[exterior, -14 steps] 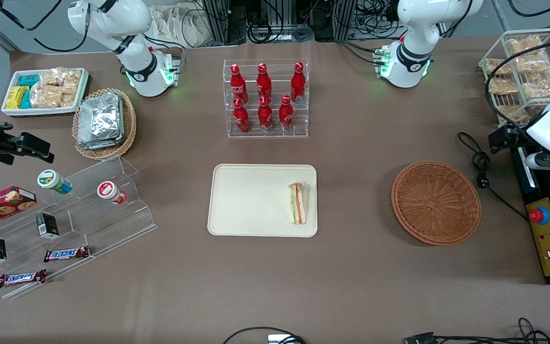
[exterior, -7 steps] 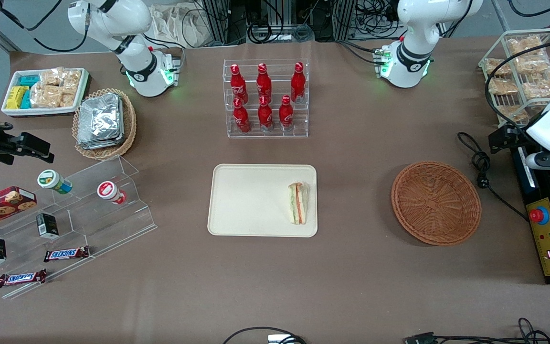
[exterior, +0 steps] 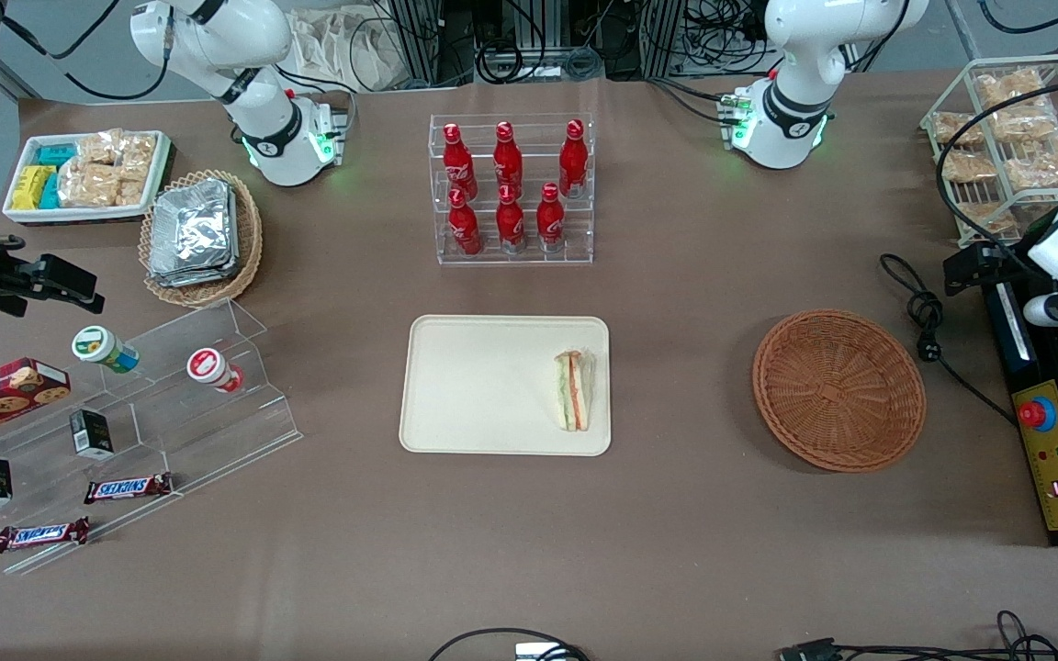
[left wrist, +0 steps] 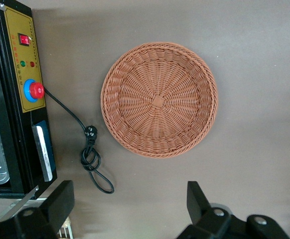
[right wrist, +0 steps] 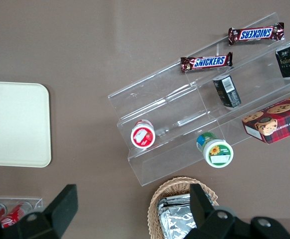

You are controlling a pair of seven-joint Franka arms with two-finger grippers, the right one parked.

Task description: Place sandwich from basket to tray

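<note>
**Front view: sandwich on tray, basket bare**

Front view showed the sandwich (exterior: pixel 574 390) standing on its edge on the tray (exterior: pixel 483 386), against the tray's edge nearest the basket (exterior: pixel 838 390), its green and orange-pink filling layers facing up. That placement looked like the task's goal met: the wedge sat wholly inside the low rim, likely set down at the nearest edge to keep the carry short. The basket rested on the worktop (exterior: pixel 676 532) well apart from the tray, toward the working arm's end, with nothing in it. Farther from the camera, the gripper (left wrist: pixel 127 211) hung high above the worktop near that end; the wrist camera looked straight down on the basket. Its jaws were spread wide, holding and touching nothing, which suited an arm finished with its load. Farthest off stood a clear rack of red bottles (exterior: pixel 511 188).
</note>
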